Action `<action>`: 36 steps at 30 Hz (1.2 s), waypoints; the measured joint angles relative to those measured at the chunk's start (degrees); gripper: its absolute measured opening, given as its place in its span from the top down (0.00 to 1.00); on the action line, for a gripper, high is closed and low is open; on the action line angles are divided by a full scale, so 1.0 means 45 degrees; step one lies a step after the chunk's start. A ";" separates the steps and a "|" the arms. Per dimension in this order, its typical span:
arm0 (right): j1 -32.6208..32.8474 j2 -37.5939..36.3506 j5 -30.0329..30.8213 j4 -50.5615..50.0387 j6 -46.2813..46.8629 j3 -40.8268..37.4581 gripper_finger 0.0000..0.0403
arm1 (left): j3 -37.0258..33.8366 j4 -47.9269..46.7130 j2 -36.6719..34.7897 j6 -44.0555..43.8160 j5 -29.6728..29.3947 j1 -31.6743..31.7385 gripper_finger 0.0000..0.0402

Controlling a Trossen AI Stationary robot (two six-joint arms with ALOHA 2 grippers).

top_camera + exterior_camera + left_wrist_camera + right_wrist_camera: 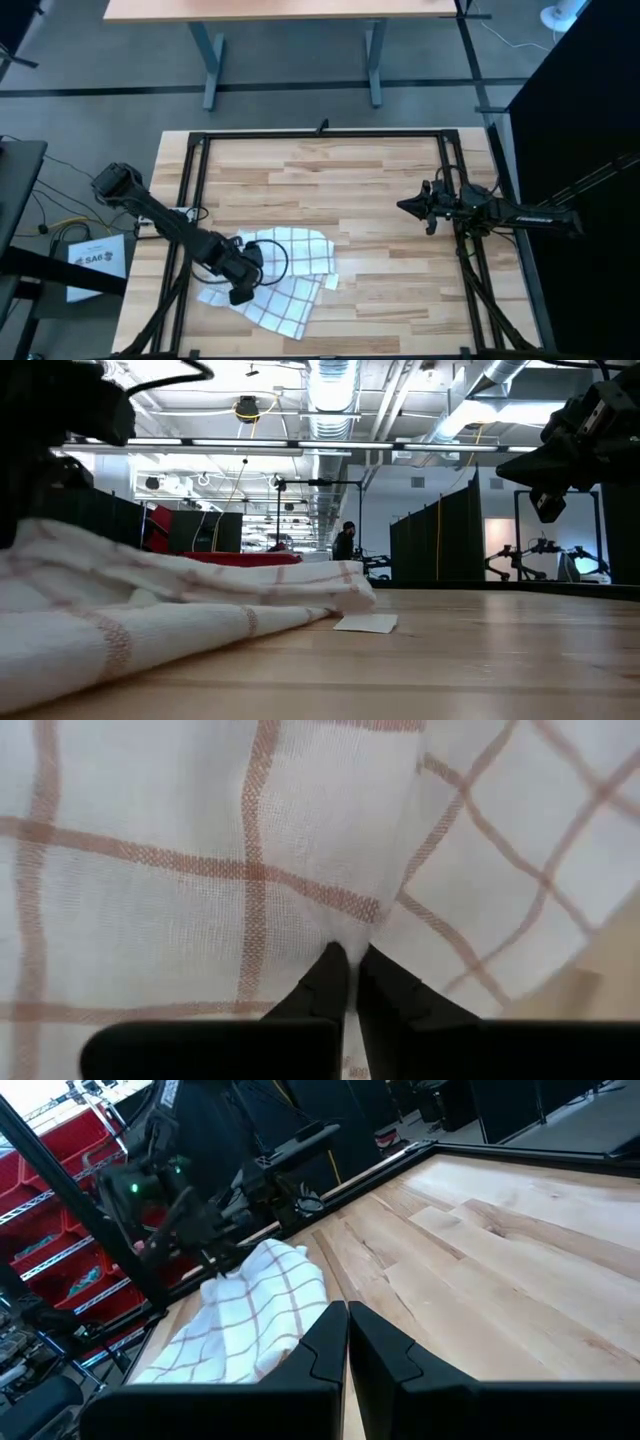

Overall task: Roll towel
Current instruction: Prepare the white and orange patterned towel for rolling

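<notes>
The towel [290, 262], white with a thin grid of lines, lies crumpled and partly folded over itself on the near left part of the wooden table [380, 170]. Its small white tag [365, 623] rests flat on the wood at its right edge. My left gripper [347, 960] is over the towel's left part and is shut on the cloth. My right gripper [405, 205] hangs shut and empty above the table's right half, well away from the towel, with its fingers [330, 1342] pointing toward the towel. My left gripper pinches a small pucker of the towel's cloth [345, 925] between its two fingertips, in the towel's left part. The cloth gathers in creases toward the fingertips. One layer or several, I cannot tell. The towel [150, 600] lies on the table all around the hold.
A black metal frame [320, 135] runs around the table top. Bare wood lies between the towel and my right gripper and along the far side. A white paper sheet [95, 260] lies off the table's left edge.
</notes>
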 joint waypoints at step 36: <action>-0.0170 -0.0010 -0.0004 0.0052 -0.0039 0.0000 1.00 | 0.1437 0.1862 -0.1891 0.3490 0.1474 0.5842 1.00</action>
